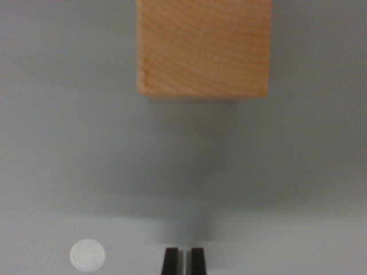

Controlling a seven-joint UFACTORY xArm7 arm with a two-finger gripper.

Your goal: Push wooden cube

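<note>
The wooden cube (203, 48) is located at the top of the wrist view, slightly toward the wrist view's right of centre. Its upper part is cut off by the top edge of the picture. The visible face is light orange-brown, and fine curved grain lines can be made out across it. A small darker mark is seen near the lower corner on the wrist view's left. The cube is seated on the bench (63, 143), a plain grey surface that fills the remainder of the view. A soft shadow is cast on the bench directly below the cube's lower edge.

The hand (184, 260) is seen at the bottom edge of the picture, near the centre. Only 2 black fingertips (170, 261) are visible, standing upright and parallel. The fingertips are drawn almost together, with only a narrow slit between them, and nothing is held between them. The hand is kept well apart from the cube, with a wide band of bare bench between the 2. The hand is roughly in line with the cube, slightly toward the wrist view's left of its centre.

1 small pale round spot (88, 255) is seen on the bench near the bottom, at the wrist view's left of the fingertips. Its nature cannot be determined, as the picture is blurred.
</note>
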